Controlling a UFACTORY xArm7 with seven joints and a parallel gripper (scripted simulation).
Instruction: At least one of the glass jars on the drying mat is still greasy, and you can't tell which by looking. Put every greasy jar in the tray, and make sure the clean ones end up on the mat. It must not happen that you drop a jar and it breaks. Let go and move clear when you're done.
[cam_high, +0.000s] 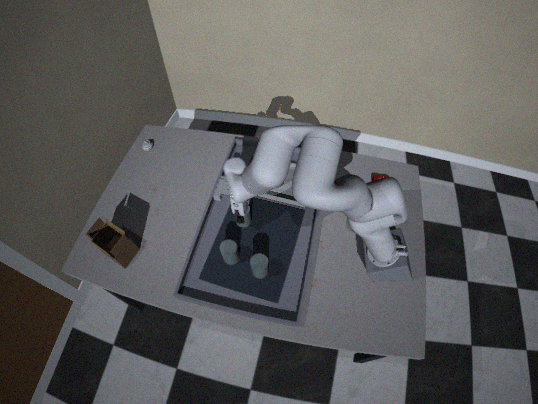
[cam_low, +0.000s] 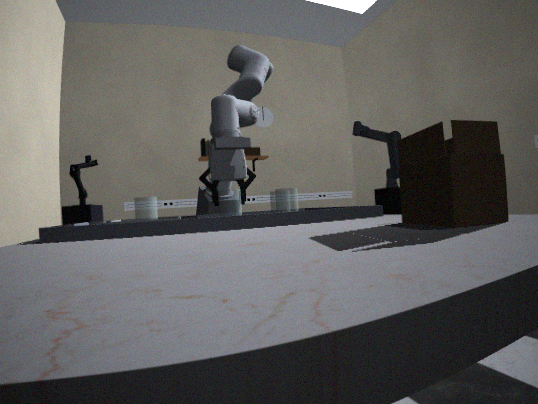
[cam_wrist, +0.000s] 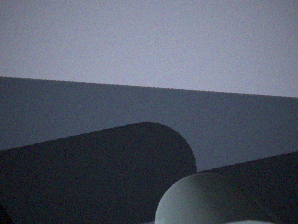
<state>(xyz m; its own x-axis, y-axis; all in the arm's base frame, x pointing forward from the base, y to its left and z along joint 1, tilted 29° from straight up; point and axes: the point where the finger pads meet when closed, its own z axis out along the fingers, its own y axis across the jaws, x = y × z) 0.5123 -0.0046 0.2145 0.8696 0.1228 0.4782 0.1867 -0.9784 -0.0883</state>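
The gripper (cam_high: 241, 216) (cam_low: 230, 197) is shut on a pale, translucent glass jar (cam_high: 244, 223) (cam_low: 231, 208) (cam_wrist: 207, 202), upright with its long axis vertical.

This jar is over the dark slate-blue rectangular drying mat (cam_high: 275, 288) (cam_wrist: 60, 105), near the middle of the worktop (cam_high: 350, 305) (cam_low: 200, 305); whether its base touches is unclear. Two greenish, cylindrical glass jars (cam_high: 229, 251) (cam_low: 286, 199) stand upright on the mat, apart, toward the worktop's lower edge in the top view. Another upright glass jar (cam_low: 146, 207) shows left of the gripper in the exterior view. A wide, dark-rimmed rectangular enclosure (cam_high: 308, 260) (cam_low: 150, 229) surrounds the mat. The open brown cardboard box (cam_high: 127, 252) (cam_low: 427, 185) sits near the worktop's left edge in the top view, its contents too dark to tell.
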